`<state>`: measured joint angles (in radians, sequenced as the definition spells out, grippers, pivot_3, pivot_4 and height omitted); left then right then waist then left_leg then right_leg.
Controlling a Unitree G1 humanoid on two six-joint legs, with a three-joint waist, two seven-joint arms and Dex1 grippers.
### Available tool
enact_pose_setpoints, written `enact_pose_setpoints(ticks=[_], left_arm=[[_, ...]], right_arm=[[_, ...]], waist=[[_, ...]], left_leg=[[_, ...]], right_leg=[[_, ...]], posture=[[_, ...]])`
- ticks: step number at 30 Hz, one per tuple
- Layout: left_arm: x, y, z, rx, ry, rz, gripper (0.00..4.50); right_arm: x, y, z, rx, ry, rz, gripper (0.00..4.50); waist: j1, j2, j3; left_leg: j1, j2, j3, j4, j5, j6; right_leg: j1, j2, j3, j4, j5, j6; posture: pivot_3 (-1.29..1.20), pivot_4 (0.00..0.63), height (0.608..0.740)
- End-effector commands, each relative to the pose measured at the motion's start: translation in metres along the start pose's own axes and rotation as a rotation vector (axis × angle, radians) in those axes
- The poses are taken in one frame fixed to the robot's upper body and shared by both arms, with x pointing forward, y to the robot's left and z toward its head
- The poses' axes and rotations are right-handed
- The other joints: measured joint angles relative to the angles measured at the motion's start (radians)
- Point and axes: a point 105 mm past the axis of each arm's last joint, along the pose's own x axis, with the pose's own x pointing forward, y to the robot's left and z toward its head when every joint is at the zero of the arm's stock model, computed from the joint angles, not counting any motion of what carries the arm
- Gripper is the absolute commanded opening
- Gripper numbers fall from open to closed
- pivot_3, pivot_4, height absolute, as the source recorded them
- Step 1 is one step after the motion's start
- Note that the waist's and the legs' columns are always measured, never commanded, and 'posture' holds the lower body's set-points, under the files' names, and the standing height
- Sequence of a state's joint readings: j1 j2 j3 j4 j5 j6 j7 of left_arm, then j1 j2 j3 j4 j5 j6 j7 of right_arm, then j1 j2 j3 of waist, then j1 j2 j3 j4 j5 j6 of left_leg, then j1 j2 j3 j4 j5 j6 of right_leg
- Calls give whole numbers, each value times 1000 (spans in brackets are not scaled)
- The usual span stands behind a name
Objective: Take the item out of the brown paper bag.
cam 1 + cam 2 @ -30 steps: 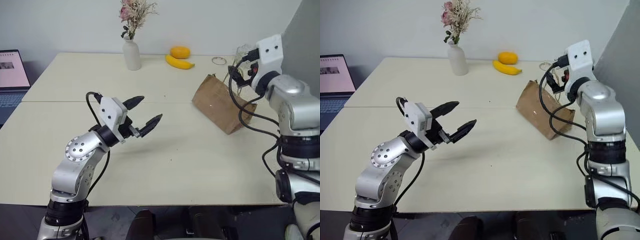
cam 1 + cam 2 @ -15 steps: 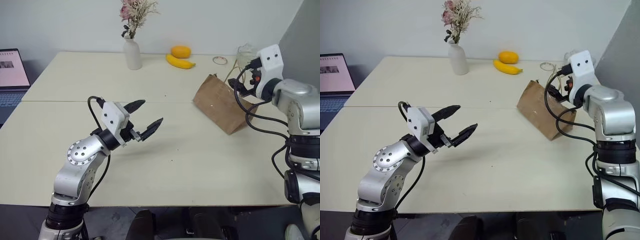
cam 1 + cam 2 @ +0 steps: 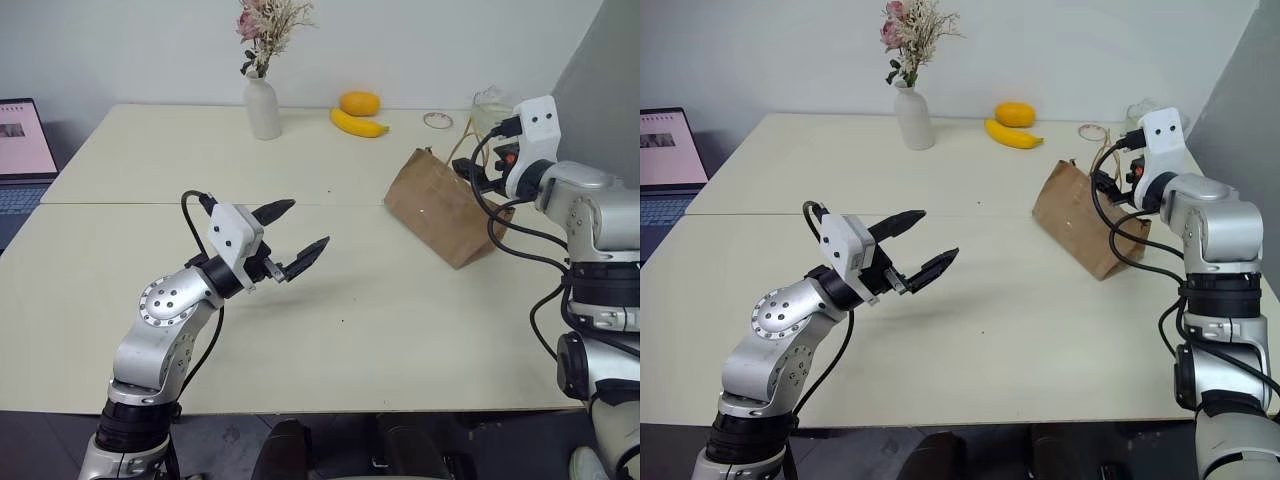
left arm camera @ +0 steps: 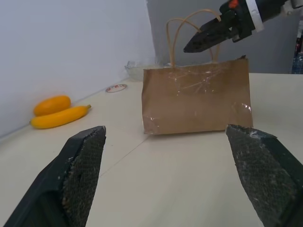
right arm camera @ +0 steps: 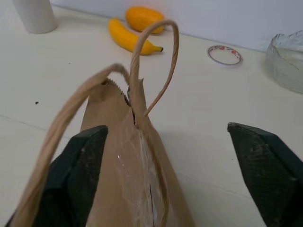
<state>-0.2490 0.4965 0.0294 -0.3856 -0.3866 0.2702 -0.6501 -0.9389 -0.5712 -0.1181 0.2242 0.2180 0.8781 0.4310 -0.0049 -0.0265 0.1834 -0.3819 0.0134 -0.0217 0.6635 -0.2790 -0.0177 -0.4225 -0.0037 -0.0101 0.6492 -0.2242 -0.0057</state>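
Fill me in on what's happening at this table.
A two-armed robot is working on a brown paper bag standing on the table. Its right gripper hangs open around the bag's string handles. The left gripper waits open over the middle of the table. A banana, an orange fruit and a white vase sit at the far edge.

We see two silver metal arms with round, screw-ringed joints, white camera boxes at the wrists, looping black cables, and black textured fingers (image 4: 83,175) tapering to points.
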Motion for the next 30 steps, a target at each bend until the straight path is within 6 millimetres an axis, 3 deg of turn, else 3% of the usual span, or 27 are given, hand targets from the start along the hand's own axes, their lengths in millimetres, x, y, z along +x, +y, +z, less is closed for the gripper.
enact_pose_setpoints(ticks=[1, 9, 15, 25, 30], left_arm=[[-1, -1, 9, 40, -33, -4, 4283], [-4, 1, 8, 41, -28, 7, 4283], [-16, 7, 7, -30, -22, 66, 4283], [-42, -3, 4, -71, 11, 92, 4283], [-52, 0, 7, -92, 2, 135, 4283]], right_arm=[[-2, -2, 25, -4, -83, 2, 2799], [2, 4, 41, -42, -119, 41, 26], [-1, 14, 57, -159, -175, 105, 26], [2, 33, 84, -434, -282, 225, 26], [10, 57, 99, -558, -343, 318, 26]], waist=[[0, 0, 0], [0, 0, 0], [-1, 0, 0], [-2, 2, 1], [-5, 3, 2]], left_leg=[[0, 0, 0, 0, 0, 0], [0, 0, 0, 0, 0, 0], [0, 1, 0, 0, 0, 0], [0, 1, 0, 0, 0, 0], [0, 1, 0, 0, 0, 0]], right_leg=[[0, 0, 0, 0, 0, 0], [0, 0, 0, 0, 1, -1], [0, 0, 0, 0, 1, -1], [-1, -1, 0, 0, 0, -1], [-1, -1, 1, 0, 1, -2]], posture=[[0, 150, 740], [0, 150, 740], [0, 150, 740], [0, 150, 740], [0, 150, 740]])
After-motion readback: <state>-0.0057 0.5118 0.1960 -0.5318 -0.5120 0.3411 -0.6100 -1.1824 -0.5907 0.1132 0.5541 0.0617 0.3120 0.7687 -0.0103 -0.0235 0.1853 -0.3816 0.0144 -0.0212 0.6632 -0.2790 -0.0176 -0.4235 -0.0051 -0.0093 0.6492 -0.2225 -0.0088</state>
